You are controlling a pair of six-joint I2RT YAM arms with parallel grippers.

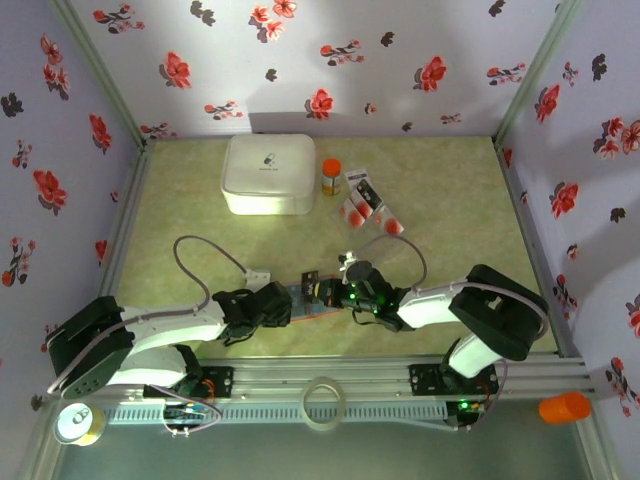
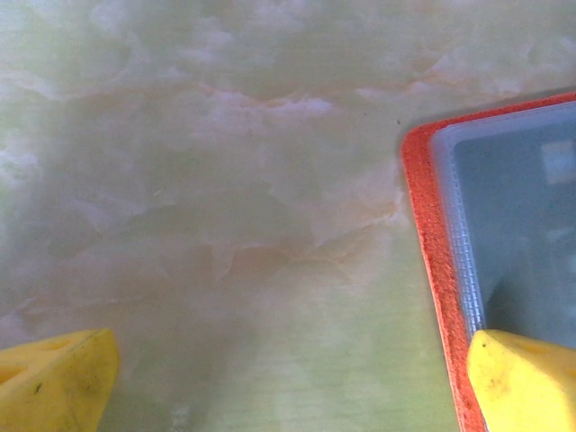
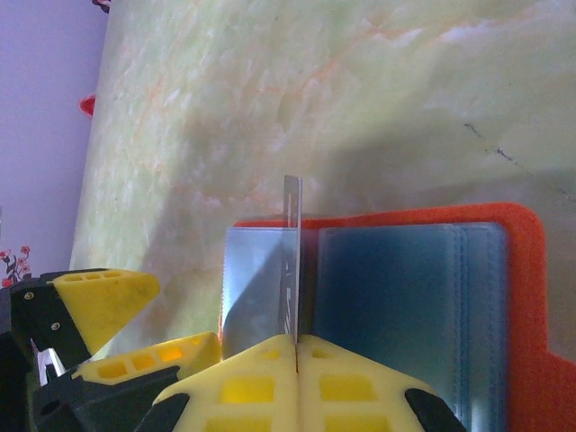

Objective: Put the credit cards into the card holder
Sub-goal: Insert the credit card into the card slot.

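Three views: one overhead, two wrist close-ups.
Top cam sits high at the near edge, looking down over the whole surface (image 1: 450, 200). Both wrist cams hang very near it and share the open card holder (image 2: 430, 243).

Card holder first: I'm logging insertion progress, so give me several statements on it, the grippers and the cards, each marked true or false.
The right gripper is shut on a thin card held edge-on at the orange-red folding card holder. True.
The card holder lies closed. False: it is open, with light blue sleeves showing.
The left gripper is shut. False: it is open, with one yellow fingertip over the holder's edge.
Loose cards lie right of a small orange-capped bottle. True.
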